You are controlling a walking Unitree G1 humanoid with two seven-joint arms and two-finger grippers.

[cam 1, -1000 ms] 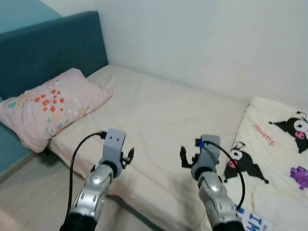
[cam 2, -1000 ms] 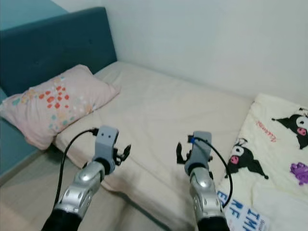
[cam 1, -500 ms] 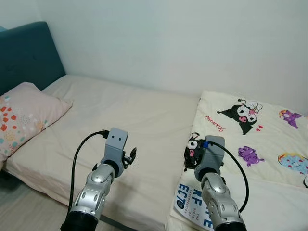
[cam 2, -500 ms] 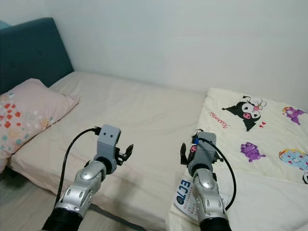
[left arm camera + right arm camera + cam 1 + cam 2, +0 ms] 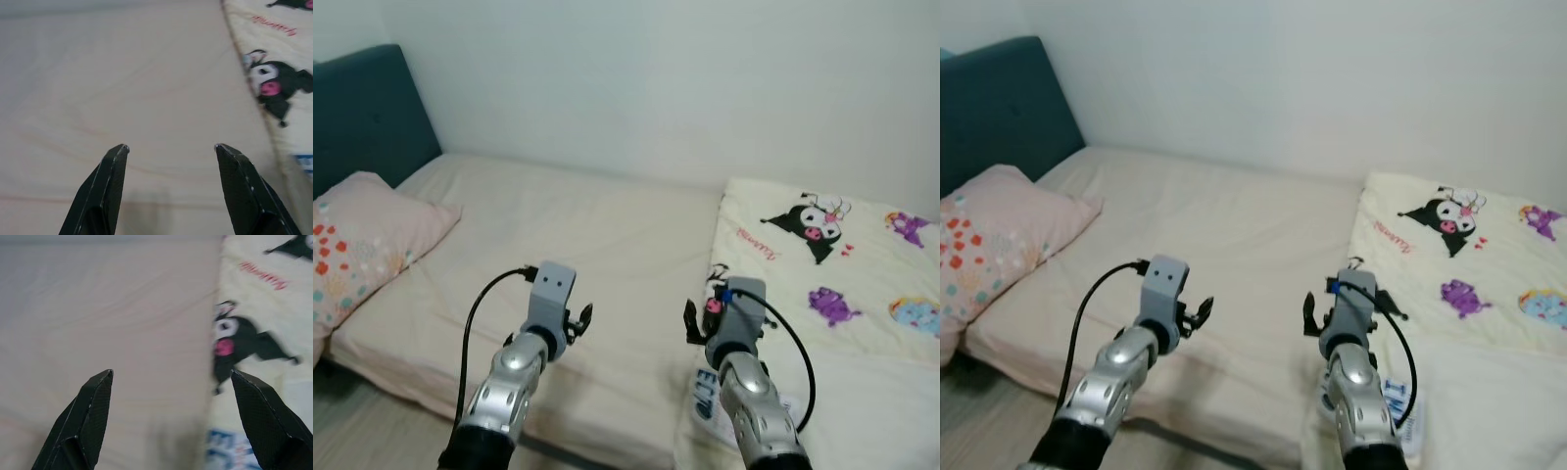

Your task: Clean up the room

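blanket (image 5: 822,264) on bed (image 5: 558,235): soft, light, floppy | grab near-edge fold | left pincer (image 5: 168,152) open, right pincer (image 5: 171,377) open, both above bed

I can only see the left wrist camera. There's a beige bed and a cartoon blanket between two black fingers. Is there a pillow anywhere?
Observer: Yes, a pink pillow with red spots lies at the head of the bed, on the robot's left.
Operator: What's behind the pillow?
Observer: A dark teal headboard stands there, against the white wall.
Operator: Is the other gripper holding something?
Observer: No, the right gripper is open and empty, above the edge of the blanket.
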